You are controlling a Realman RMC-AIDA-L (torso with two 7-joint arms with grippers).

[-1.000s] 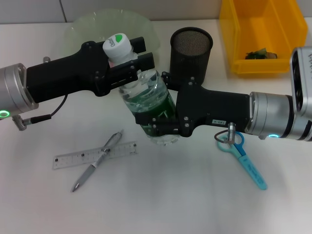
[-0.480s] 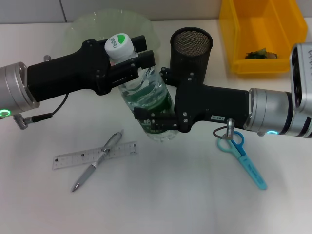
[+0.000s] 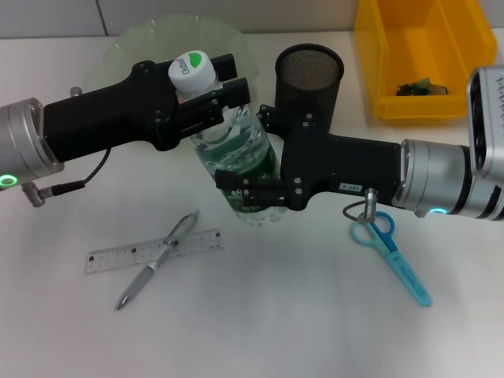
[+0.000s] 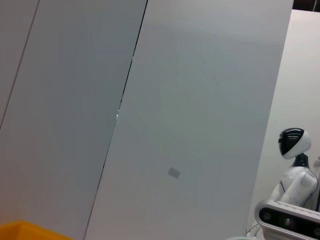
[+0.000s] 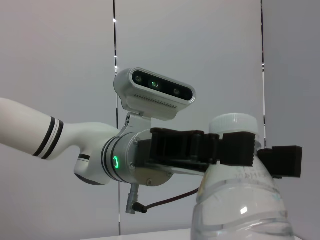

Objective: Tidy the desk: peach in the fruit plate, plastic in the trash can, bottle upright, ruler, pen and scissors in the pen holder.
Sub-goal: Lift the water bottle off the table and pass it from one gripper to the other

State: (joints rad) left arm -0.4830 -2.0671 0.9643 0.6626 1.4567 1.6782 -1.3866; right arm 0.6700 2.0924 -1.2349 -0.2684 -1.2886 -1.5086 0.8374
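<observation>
both grippers clamp the bottle (image 3: 236,150); left (image 3: 206,101) neck, right (image 3: 252,193) base

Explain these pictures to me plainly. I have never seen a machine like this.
This is a two-armed robot tidying a desk. The head view looks down from its head; the other two come from cameras on its wrists. Both arms hold one clear water bottle: the left gripper clamps its neck just under the white cap, the right gripper grips near its base. The right wrist view shows that neck grip; the left wrist view shows mostly a wall. On the desk lie a ruler with a pen across it, and blue scissors. Behind stand a mesh pen holder, a glass plate and a yellow bin.
</observation>
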